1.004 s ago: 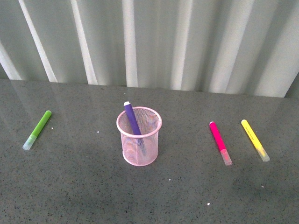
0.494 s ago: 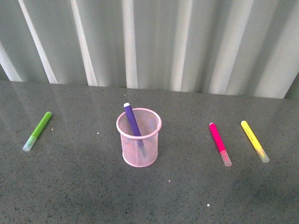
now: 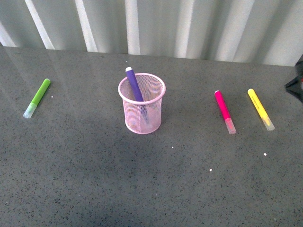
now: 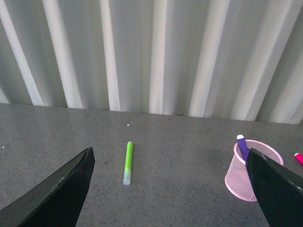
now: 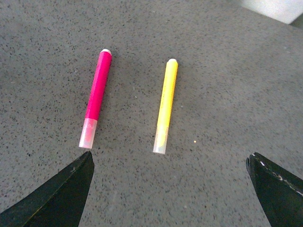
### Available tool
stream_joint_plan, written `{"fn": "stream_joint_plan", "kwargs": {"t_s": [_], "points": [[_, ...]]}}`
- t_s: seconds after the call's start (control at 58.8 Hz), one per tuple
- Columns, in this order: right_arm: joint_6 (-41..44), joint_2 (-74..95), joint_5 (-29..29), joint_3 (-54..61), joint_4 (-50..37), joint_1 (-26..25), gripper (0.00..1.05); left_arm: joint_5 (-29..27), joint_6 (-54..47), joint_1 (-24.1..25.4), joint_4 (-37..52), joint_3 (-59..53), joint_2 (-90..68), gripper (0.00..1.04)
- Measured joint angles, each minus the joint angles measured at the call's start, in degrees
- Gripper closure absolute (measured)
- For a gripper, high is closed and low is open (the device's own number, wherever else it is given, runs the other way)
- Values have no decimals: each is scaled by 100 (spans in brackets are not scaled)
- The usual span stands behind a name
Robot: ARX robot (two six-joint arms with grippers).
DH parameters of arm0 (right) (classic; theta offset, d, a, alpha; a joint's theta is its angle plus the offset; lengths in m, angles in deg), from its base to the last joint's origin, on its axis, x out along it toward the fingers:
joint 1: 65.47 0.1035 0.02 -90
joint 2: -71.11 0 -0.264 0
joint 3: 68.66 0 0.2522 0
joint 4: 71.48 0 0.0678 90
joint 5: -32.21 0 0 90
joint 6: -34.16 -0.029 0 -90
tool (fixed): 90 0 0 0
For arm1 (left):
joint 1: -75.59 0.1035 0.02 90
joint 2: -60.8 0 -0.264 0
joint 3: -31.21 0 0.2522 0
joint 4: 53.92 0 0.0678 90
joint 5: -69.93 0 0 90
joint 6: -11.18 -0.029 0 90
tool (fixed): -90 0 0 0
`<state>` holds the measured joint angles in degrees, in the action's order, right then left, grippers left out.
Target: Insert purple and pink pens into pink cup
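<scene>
The pink pen (image 3: 224, 111) is lying flat on the grey table (image 3: 142, 189), well to the right of the pink cup (image 3: 154, 116) and just beside a yellow marker (image 3: 260, 109). Its long axis is running roughly away from the robot, with the pale translucent cap pointing back toward it and the blunt tail angling slightly toward the cup. The purple pen (image 3: 135, 90) is already standing inside the cup, leaning with its top poking above the far-left rim. A green marker (image 3: 37, 98) is lying apart at the far left. The right gripper (image 5: 170, 156) is hanging over the pink and yellow pair with its fingers spread wide and nothing between them. The left gripper (image 4: 169, 150) is likewise gaping and empty, facing the cup and the green marker from a distance. A dark shape at the right edge of the front view is probably part of the right arm, though too little is showing to be sure. The pink pen is looking light, stiff and smooth-sided, so it is likely to roll if nudged. The safest hold is probably across the coloured barrel near its middle, clear of the cap, which might pull off.
</scene>
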<state>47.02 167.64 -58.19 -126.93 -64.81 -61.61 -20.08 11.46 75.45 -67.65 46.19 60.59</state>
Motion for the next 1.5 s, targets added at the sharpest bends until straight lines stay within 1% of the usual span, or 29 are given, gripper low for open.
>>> {"fn": "stream_joint_plan", "kwargs": {"t_s": [0.153,0.272,0.562,0.953,1.498], "points": [[11,857,-57,-584,-68,164,7,0,0,0,0,0,0,7],[-192,1386,-94,-1051,-72,247,7,0,0,0,0,0,0,7],[-693,2437,160,-2000,-92,435,7,0,0,0,0,-2,0,7],[-1137,3615,225,-3318,413,643,7,0,0,0,0,0,0,7],[-1390,4011,216,-3440,411,697,7,0,0,0,0,0,0,7]]}}
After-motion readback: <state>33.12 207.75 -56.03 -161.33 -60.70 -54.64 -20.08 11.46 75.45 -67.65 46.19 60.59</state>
